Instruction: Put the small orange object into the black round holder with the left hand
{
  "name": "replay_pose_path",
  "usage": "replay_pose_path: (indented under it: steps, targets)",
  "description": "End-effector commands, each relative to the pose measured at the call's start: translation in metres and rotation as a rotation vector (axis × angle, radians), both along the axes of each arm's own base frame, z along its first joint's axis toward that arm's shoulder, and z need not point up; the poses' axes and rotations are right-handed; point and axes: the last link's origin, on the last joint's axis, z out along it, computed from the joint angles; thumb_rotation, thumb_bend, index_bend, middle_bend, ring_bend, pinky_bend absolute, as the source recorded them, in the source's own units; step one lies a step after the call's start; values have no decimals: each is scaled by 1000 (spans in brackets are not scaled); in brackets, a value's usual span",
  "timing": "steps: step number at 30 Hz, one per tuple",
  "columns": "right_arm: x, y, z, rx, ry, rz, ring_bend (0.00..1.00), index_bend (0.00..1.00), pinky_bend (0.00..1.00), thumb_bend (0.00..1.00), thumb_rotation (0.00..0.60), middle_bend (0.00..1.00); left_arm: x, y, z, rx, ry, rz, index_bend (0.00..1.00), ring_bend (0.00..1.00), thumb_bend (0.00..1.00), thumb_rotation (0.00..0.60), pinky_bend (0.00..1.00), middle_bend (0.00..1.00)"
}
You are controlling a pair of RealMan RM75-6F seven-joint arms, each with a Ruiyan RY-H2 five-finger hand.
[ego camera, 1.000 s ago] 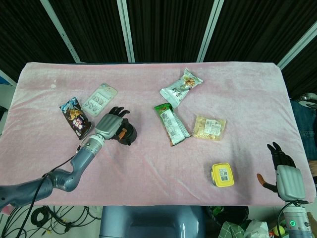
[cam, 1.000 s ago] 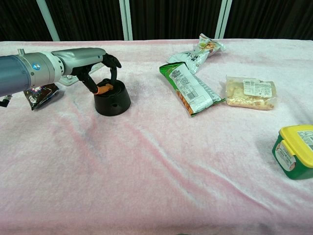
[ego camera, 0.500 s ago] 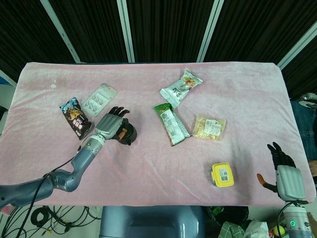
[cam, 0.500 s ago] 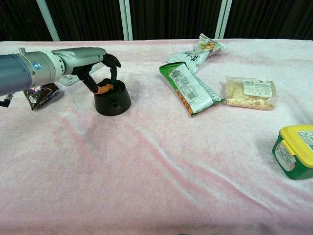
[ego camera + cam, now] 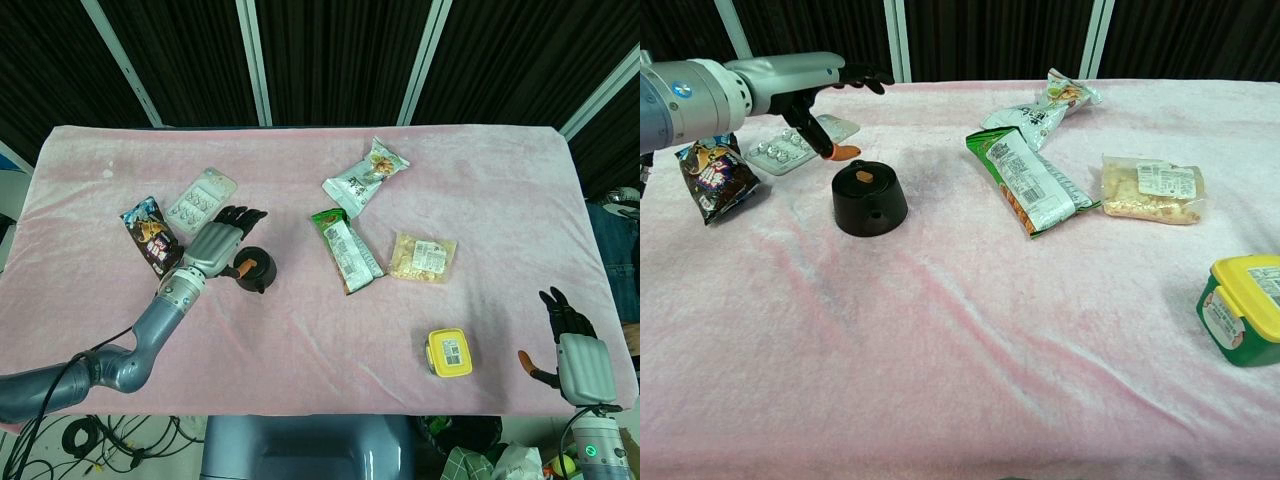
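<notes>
Left hand (image 5: 805, 85) lifted off holder (image 5: 869, 200), fingers now spread, empty. Orange object (image 5: 865, 178) sits in holder top left of table's middle. Placement looks complete.

left hand (image 5: 805, 85): raised, fingers spread, empty | small orange object (image 5: 865, 177): inside black round plastic holder (image 5: 869, 198) | pink-clothed desk (image 5: 960, 330)

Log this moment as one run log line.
small orange object: in black round holder | left hand: open, above holder | right hand: idle, table edge
</notes>
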Motion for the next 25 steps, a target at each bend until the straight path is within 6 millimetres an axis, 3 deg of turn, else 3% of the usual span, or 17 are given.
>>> replay_pose_path:
  steps: [1, 8, 12, 16, 20, 25]
  targets:
    - [0, 0, 0, 0, -1, -2, 140, 54, 158, 196, 600, 28, -11, -20, 30, 77, 10, -18, 84, 0, 349, 600, 0, 71]
    - [0, 0, 2, -7, 5, 0, 140, 54, 158, 196, 600, 28, -70, -100, 90, 222, 122, 84, 154, 0, 349, 600, 0, 73]
    - [0, 1, 2, -12, 10, 4, 140, 54, 158, 196, 600, 28, -99, -148, 119, 224, 108, 158, 169, 0, 349, 600, 0, 72]
    - [0, 1, 2, -9, 15, 9, 140, 53, 158, 196, 600, 28, -120, -184, 147, 201, 64, 196, 189, 0, 349, 600, 0, 72]
    - [1, 1, 1, -9, 17, 14, 140, 53, 158, 196, 600, 28, -141, -207, 167, 243, 101, 180, 199, 0, 349, 600, 0, 73]
    - [1, 1, 0, -12, 11, 13, 140, 53, 158, 196, 600, 28, -151, -212, 176, 258, 85, 149, 213, 0, 349, 600, 0, 73]
